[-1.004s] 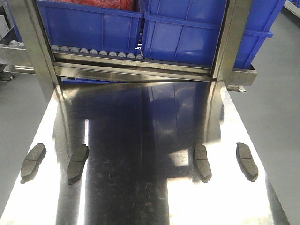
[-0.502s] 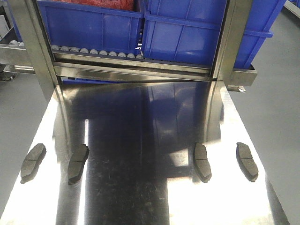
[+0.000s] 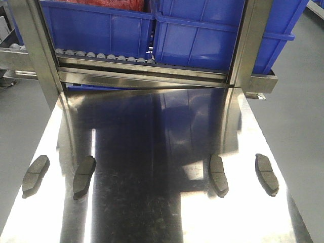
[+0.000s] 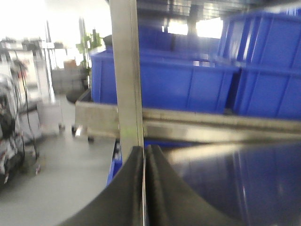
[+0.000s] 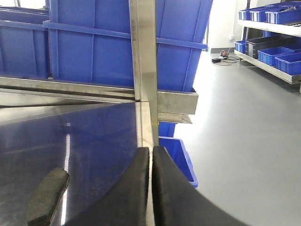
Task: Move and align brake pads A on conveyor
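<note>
Four brake pads [image 3: 84, 176] lie flat on the shiny steel table [image 3: 152, 217], in one rough row across it, long axes pointing roughly away from the robot. They sit in two pairs. The left pair [image 3: 36, 175] is near the left edge, with both pads leaning slightly right at the far end. The right pair [image 3: 218, 174] is near the right edge and leans slightly left. There is a wide gap between the pairs, and no pad touches another.

Right gripper [image 5: 150, 188]: fingers pressed together, holding nothing. It is over the table, with one pad [image 5: 47, 195] on the table just to the lower left of it, apart from the fingers.

Left gripper [image 4: 144, 188]: fingers also pressed together and empty. That view is blurred.

Behind the table is a roller rack [image 3: 101, 55] carrying blue bins [image 3: 202, 35], with steel posts [image 3: 250, 40] on each side.
</note>
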`<state>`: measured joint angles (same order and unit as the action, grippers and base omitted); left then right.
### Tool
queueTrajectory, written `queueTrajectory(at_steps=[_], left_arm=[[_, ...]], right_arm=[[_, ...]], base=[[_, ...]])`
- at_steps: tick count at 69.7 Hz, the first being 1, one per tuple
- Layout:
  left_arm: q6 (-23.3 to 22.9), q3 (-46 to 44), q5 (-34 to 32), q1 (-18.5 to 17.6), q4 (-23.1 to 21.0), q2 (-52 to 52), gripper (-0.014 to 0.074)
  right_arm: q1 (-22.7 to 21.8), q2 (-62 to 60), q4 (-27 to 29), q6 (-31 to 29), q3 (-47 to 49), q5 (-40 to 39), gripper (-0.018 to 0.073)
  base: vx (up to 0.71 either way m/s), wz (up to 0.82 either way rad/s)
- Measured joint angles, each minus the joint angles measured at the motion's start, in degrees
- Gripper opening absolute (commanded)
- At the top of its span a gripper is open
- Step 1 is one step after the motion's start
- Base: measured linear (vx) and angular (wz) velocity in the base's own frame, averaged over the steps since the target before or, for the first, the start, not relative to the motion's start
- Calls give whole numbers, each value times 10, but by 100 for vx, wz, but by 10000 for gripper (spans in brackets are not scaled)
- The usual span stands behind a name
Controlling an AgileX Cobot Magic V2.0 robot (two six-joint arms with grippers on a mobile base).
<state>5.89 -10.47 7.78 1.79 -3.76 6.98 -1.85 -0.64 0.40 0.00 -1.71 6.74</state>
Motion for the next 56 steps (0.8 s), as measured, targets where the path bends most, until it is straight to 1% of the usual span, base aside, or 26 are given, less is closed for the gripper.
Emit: queueTrajectory(at_steps=[9,12,17,22,27,34,40,43,50,54,56], left_arm=[[9,-103,103,0,0,127,-6],[10,-131,124,0,0,164,-6],[10,-162,142,0,0,222,-6],[12,-177,143,0,0,264,3],[12,-180,142,0,0,291,37],[12,-180,142,0,0,306,160],[12,-180,142,0,0,308,344],[12,-180,142,0,0,308,468],[12,-180,142,0,0,308,661],[12,-180,142,0,0,308,729],[12,-180,142,0,0,308,734]], right_arm=[[0,0,0,0,0,0,-6],[0,0,0,0,0,0,-6],[0,0,0,0,0,0,-6],[0,0,0,0,0,0,-6],[0,0,0,0,0,0,-6],[0,0,0,0,0,0,-6],[0,0,0,0,0,0,-6],[0,0,0,0,0,0,-6],[0,0,0,0,0,0,-6],[0,0,0,0,0,0,-6],[0,0,0,0,0,0,-6]], base=[[0,0],[0,0],[0,0],[0,0],[0,0],[0,0],[0,0],[0,0],[0,0],[0,0],[0,0]])
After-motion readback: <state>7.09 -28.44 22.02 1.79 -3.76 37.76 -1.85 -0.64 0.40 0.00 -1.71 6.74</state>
